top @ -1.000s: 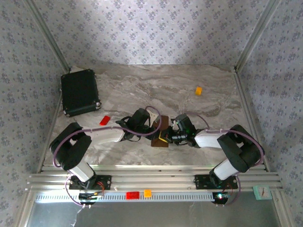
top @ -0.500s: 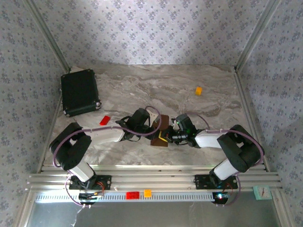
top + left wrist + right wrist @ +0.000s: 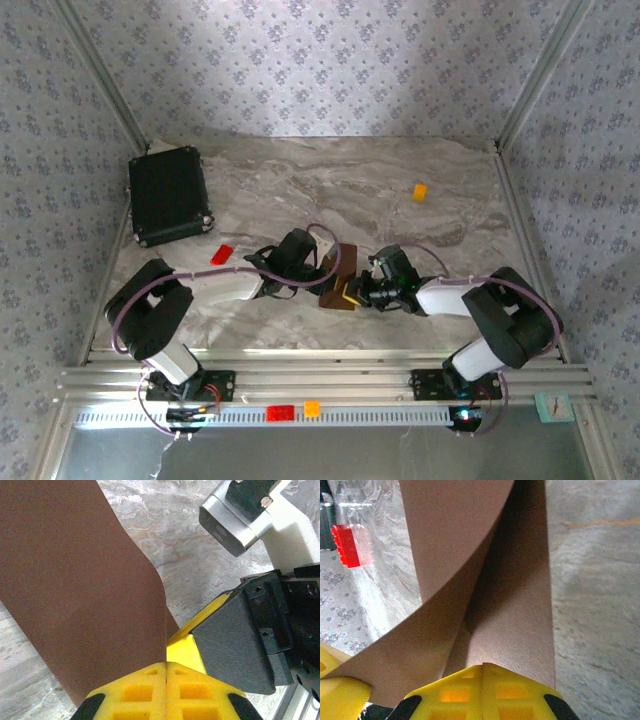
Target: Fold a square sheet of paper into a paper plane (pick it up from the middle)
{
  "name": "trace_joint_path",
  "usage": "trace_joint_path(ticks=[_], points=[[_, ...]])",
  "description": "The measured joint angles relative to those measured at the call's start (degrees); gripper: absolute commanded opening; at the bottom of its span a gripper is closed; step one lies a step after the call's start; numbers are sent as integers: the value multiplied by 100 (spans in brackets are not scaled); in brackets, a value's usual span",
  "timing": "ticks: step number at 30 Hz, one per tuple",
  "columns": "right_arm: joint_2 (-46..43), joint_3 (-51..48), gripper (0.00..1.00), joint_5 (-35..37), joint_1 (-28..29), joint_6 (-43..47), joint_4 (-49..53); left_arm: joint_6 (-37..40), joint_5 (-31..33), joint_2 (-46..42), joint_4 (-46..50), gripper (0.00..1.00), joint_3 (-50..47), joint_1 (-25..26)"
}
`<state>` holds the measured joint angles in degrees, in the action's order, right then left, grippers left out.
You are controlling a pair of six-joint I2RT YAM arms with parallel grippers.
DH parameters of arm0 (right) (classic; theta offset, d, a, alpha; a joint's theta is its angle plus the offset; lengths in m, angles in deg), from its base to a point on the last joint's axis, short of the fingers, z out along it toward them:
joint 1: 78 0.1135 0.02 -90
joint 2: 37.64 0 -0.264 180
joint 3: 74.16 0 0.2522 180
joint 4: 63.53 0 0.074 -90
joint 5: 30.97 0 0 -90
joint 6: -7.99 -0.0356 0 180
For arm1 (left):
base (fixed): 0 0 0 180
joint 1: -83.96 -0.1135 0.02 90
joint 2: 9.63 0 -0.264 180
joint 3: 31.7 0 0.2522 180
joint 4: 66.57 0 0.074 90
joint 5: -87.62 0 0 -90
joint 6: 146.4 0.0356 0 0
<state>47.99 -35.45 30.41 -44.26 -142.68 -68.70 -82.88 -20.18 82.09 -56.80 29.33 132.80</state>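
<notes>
Brown paper is now clamped in the left end effector.

Seen from above, the light is soft and even, brightest on the wall at 12 o'clock. A white glare strip burns along the rail at 7 o'clock. Shadows on the table are faint and focus is sharp. At the left wrist the paper is matte and glare-free, and the pads at 6 o'clock look soft (slightly blurred). At the right wrist a deep shadow fills the paper's fold at 12 o'clock, and the table washes out at 8 o'clock below the block.
</notes>
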Motion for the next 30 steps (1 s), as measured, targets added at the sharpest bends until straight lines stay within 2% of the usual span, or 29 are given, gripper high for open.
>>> trace_joint_path(ticks=[12,18,25,30], points=[[-74,599,4,352,-13,925,1834,-280,-109,26,-107,0,17,0],[-210,704,5,356,-232,1416,2468,-452,-153,146,-232,0,59,13],[-361,713,7,223,-339,1502,2575,-684,-184,345,-448,0,59,111],[-490,671,7,76,-332,1246,2153,-772,-192,365,-570,0,59,116]])
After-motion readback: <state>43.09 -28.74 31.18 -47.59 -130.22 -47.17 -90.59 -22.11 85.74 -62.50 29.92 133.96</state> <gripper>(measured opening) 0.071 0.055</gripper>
